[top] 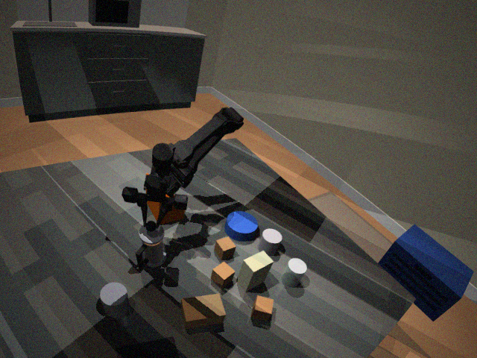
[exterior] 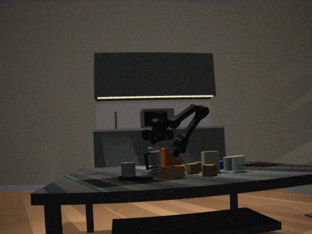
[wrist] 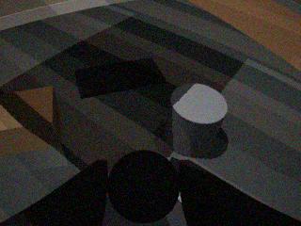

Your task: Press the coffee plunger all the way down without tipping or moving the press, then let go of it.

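So right now my fingers are clamped on the dark round knob (wrist: 142, 185) of the coffee plunger, one dark finger on each side of it in the wrist view. The coffee press (top: 151, 245) stands upright on the surface (top: 69, 215), near its left-middle part in the top view, with its handle on the left side and a pale lid with a thin orange band under it. The knob sits low, right at the lid as far as I can tell from the top view, though it's pretty dim. My arm (top: 200, 140) reaches down over it from behind, and there's an orange wedge (top: 169, 213) just behind the press, close to it. A grey cylinder (top: 113, 294) stands in front of the press, well apart from it, and shows up just past the knob in the wrist view. Off to the right there's a bunch of stuff: a blue disc (top: 241, 225), two more pale cylinders (top: 271, 239), a cream block (top: 255, 268), and some small wooden cubes (top: 224, 247). A blue box (top: 425, 269) sits at the far right edge.
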